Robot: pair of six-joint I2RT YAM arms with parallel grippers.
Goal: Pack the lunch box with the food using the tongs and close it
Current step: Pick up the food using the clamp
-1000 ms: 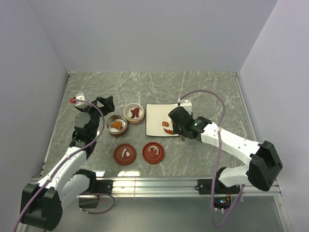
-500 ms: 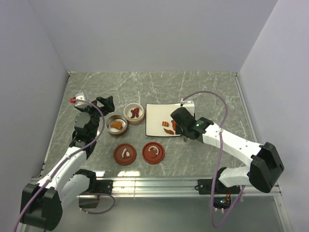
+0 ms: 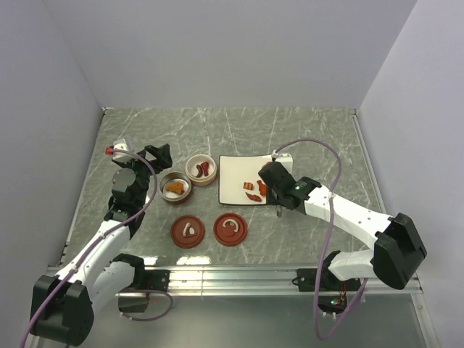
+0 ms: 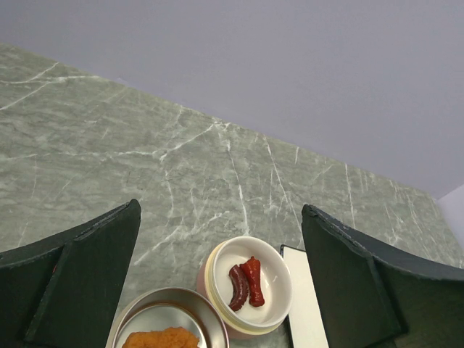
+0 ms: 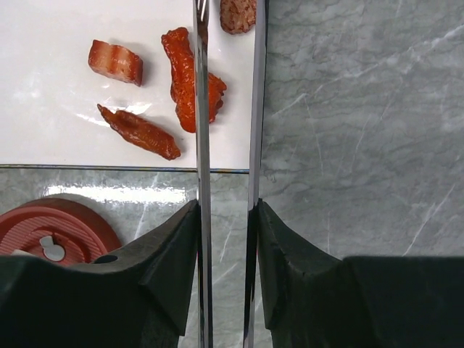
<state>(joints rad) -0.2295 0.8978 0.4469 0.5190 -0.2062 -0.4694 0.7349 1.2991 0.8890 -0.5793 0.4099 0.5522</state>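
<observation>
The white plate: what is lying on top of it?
The white plate holds four pieces of food: a striped chunk, a dark strip, a long orange-red piece and a brown piece cut off by the frame edge. One arm of the tongs covers part of the long piece.

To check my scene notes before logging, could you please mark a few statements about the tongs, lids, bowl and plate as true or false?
1. The right gripper holds the tongs. True.
2. The two red-brown lids are stacked on each other. False: the lids lie side by side on the table, apart.
3. The cream bowl holds two red pieces. True.
4. The left gripper is shut. False: the left gripper stands wide open.
5. The plate is bare. False: several food pieces lie on the white plate.
</observation>
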